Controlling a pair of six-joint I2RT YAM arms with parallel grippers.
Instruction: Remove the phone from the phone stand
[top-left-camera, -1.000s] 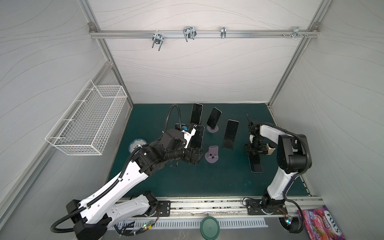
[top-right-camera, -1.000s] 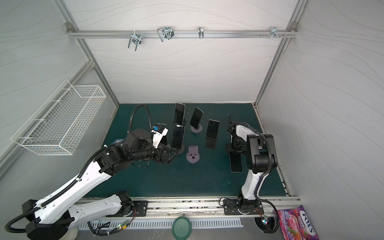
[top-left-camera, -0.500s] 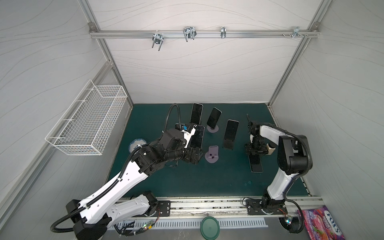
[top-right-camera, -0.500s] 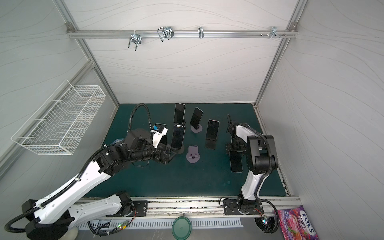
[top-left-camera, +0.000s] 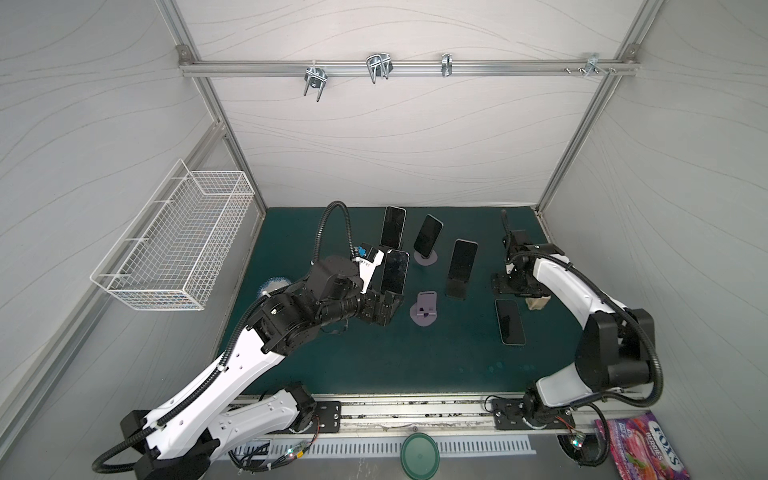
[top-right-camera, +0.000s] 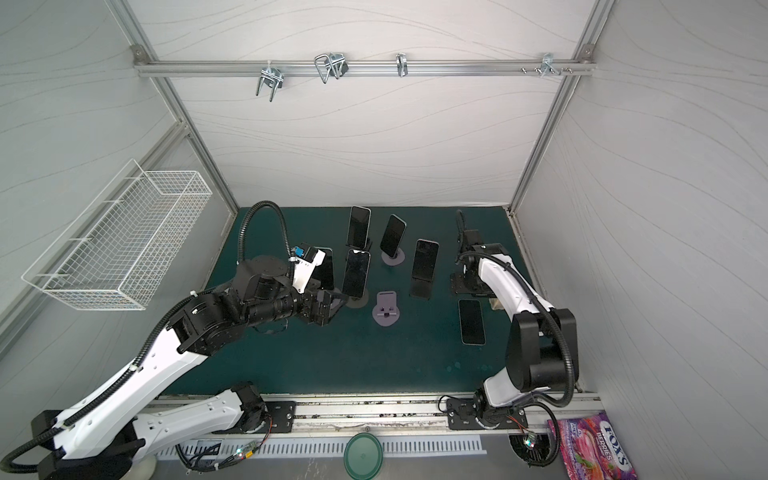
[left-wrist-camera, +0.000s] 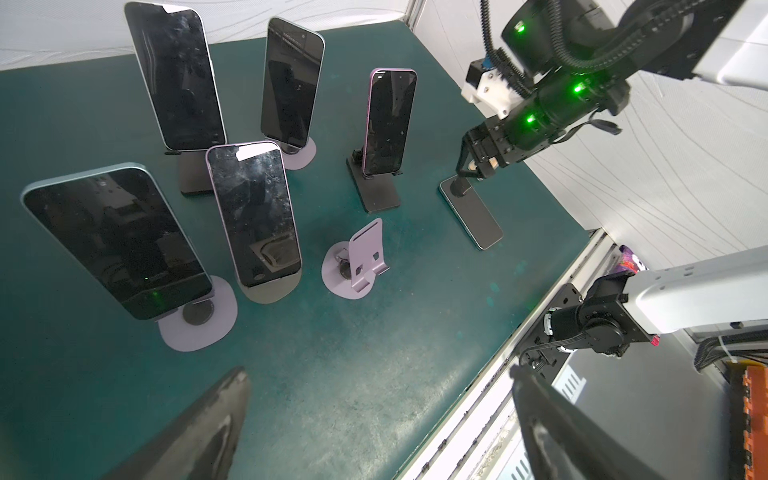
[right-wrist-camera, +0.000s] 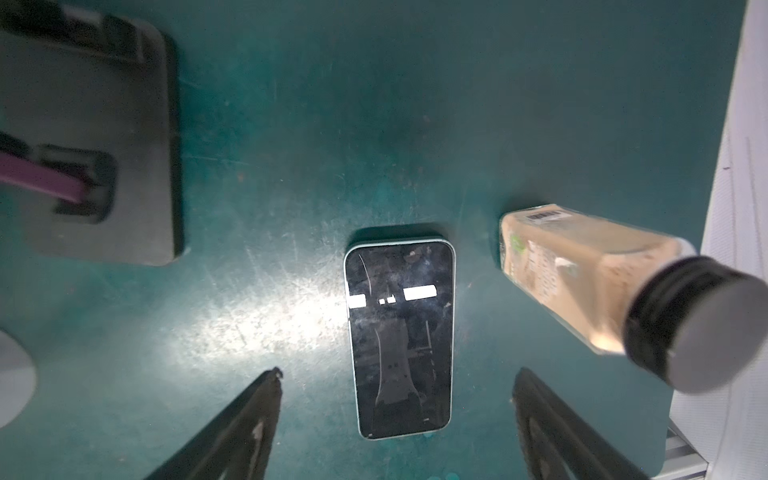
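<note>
One phone (top-left-camera: 510, 322) (top-right-camera: 471, 322) (right-wrist-camera: 401, 336) lies flat, screen up, on the green mat. An empty lilac phone stand (top-left-camera: 424, 309) (top-right-camera: 386, 309) (left-wrist-camera: 359, 262) sits to its left. My right gripper (top-left-camera: 513, 286) (top-right-camera: 467, 284) (right-wrist-camera: 399, 374) hovers open over the flat phone's far end, a finger on either side, holding nothing. My left gripper (top-left-camera: 384, 309) (top-right-camera: 328, 307) (left-wrist-camera: 380, 374) is open and empty over bare mat, left of the empty stand. Several other phones (left-wrist-camera: 253, 216) (top-left-camera: 461, 262) lean on their stands.
A beige bottle with a black cap (right-wrist-camera: 582, 282) (top-left-camera: 536, 302) stands just right of the flat phone, near the right wall. A black stand base (right-wrist-camera: 95, 145) is to the phone's left. A wire basket (top-left-camera: 178, 245) hangs on the left wall.
</note>
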